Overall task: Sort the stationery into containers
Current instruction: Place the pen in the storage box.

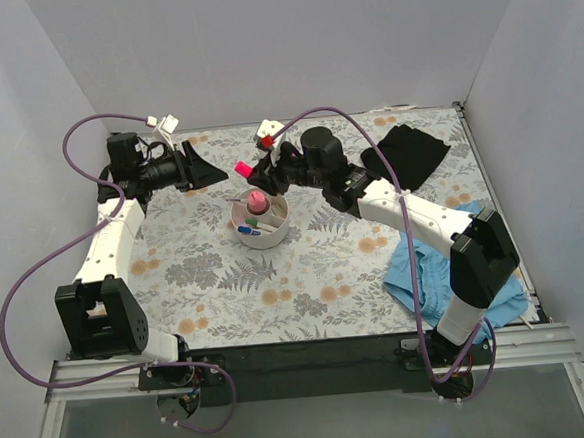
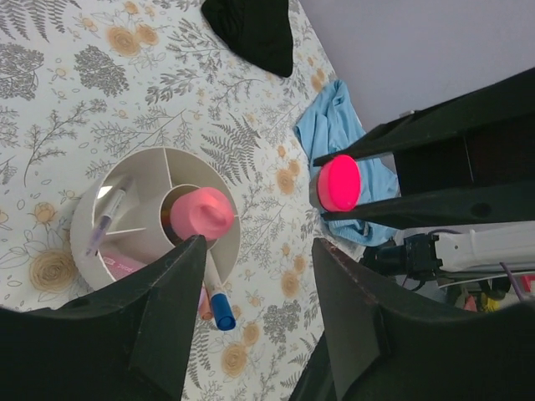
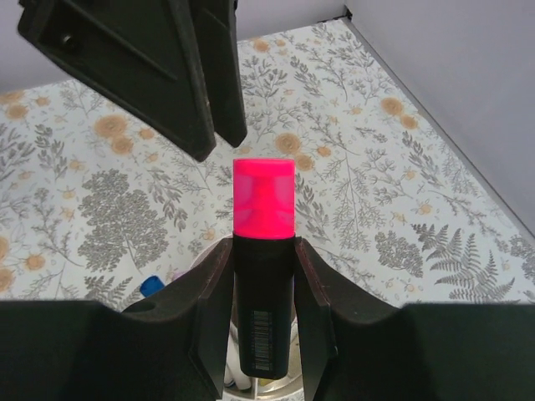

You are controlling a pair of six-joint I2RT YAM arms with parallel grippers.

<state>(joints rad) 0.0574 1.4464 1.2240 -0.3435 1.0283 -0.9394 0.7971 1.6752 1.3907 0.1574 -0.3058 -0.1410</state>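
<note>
Grips a stubby marker [image 3: 263, 200], matte black barrel and glossy pink cap, in the right claw [image 3: 263, 251], aloft near the round white plastic organiser [image 2: 88, 242]. Holds the left claw [image 2: 259, 246] part open and empty over the floral-printed bench [image 1: 276, 280].

The highlighter [image 3: 263, 200] is seen as smooth plastic, its pink cap glossy. The organiser [image 1: 264, 243] is shown in matt white plastic. The blue cloth [image 1: 411, 276] and black cloth [image 1: 408, 151] are rendered as soft, creased fabric.
</note>
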